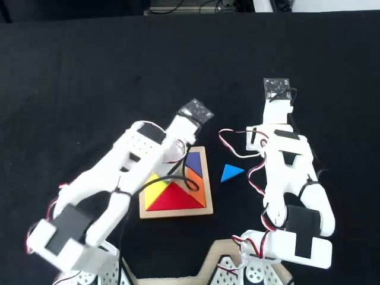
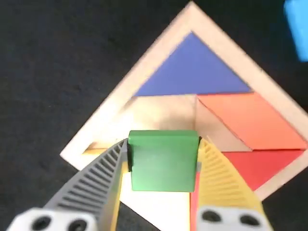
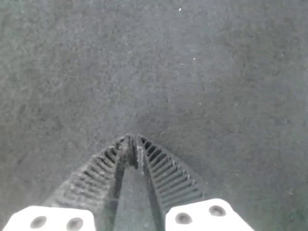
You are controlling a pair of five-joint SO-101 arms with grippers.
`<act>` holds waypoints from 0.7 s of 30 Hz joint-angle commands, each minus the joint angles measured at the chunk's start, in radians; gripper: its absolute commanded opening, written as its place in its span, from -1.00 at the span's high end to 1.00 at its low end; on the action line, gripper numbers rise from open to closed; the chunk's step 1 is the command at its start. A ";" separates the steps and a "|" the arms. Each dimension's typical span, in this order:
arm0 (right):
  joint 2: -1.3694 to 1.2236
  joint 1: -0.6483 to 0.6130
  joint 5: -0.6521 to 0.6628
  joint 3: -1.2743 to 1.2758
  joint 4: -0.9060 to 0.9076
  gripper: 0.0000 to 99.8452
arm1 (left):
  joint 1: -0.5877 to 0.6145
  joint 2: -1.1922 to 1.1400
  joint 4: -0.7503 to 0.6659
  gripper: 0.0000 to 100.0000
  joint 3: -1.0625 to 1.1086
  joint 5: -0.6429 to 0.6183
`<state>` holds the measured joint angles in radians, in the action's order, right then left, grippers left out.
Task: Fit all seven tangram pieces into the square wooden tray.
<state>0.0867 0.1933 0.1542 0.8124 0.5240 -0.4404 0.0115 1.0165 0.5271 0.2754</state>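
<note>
The square wooden tray [image 1: 207, 178] lies on the black table between the two arms and holds red, yellow, orange and dark blue pieces. In the left wrist view my left gripper [image 2: 162, 159] is shut on a green square piece [image 2: 163, 161], held just above the tray [image 2: 211, 33], where a bare wooden gap [image 2: 163, 111] lies between the dark blue triangle [image 2: 195, 67], the orange piece [image 2: 252, 120] and the red triangle [image 2: 255, 166]. A light blue triangle [image 1: 231, 172] rests on the cloth to the right of the tray. My right gripper [image 3: 132, 144] is shut over bare cloth.
The right arm [image 1: 285, 166] stands to the right of the light blue triangle, its wrist pointing to the far side. The left arm [image 1: 124, 172] crosses over the tray's left half. Black cloth covers the whole table.
</note>
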 commanded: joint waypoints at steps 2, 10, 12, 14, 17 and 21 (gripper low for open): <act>0.002 0.009 -0.009 -0.065 -0.020 0.98 | -0.005 -0.075 0.000 0.94 -0.120 0.023; 0.002 -0.008 -0.008 -0.065 -0.020 0.98 | -0.010 -0.115 0.038 0.94 -0.209 0.023; 0.002 -0.011 -0.006 -0.065 -0.020 0.98 | -0.013 -0.117 0.038 0.94 -0.217 0.023; 0.002 -0.011 -0.006 -0.065 -0.020 0.98 | -0.012 -0.126 0.038 0.94 -0.223 0.025; 0.002 -0.011 -0.006 -0.065 -0.020 0.98 | -0.010 -0.126 0.037 0.94 -0.214 0.021; 0.002 -0.011 -0.006 -0.065 -0.020 0.98 | -0.012 -0.126 0.002 0.94 -0.176 0.006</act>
<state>0.0867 0.1933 0.1542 0.8124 0.5240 -0.4404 -0.1220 1.0441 0.3537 0.2923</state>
